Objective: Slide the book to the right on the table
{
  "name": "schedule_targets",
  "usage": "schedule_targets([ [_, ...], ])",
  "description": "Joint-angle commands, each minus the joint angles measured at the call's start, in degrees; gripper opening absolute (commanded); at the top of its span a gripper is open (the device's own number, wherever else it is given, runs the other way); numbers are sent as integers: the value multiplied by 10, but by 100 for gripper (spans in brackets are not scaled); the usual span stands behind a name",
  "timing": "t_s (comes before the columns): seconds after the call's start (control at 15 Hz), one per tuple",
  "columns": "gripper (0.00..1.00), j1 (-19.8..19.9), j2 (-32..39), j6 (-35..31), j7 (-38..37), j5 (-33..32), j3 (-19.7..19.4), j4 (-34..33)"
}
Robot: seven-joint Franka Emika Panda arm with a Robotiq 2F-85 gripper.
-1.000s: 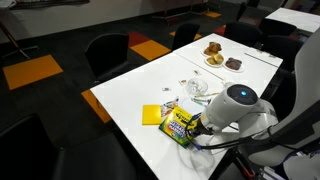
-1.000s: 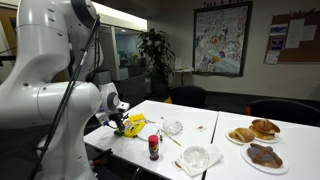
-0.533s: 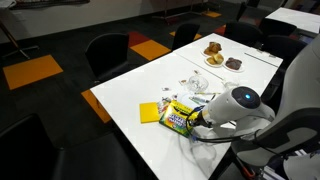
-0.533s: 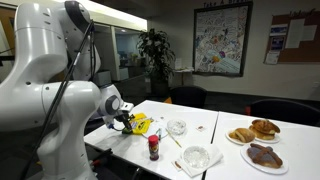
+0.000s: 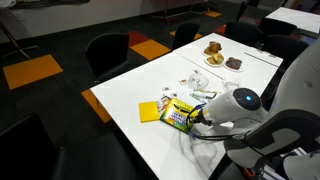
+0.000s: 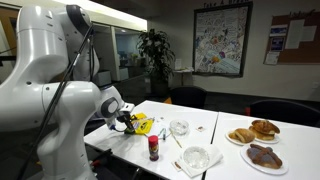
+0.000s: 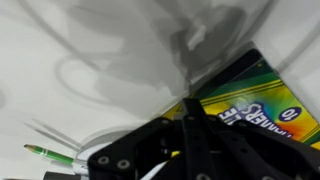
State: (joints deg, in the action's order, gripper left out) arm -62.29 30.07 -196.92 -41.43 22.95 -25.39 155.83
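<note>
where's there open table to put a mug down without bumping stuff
Bare table at the corner past the yellow square, away from the book, and a strip between the glass dishes and the pastry plates. It is crowded around the book, where the tool sits.
</note>
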Motion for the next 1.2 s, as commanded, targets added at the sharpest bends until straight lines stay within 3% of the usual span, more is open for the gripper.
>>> schedule_targets([
  [0.0, 0, 26, -45, 0, 15, -11, 28, 8],
  [0.2, 0, 11, -79, 14, 22, -8, 21, 15],
  [0.4, 0, 42, -139, 43, 15, -30, 44, 26],
  [0.73, 0, 121, -277, 196, 17, -74, 107, 44],
  [1.0, 0, 116, -338, 317, 38, -35, 93, 32],
  [1.07, 0, 201, -347, 340, 41, -28, 175, 28],
  [1.13, 0, 214, -348, 360, 37, -25, 186, 24],
])
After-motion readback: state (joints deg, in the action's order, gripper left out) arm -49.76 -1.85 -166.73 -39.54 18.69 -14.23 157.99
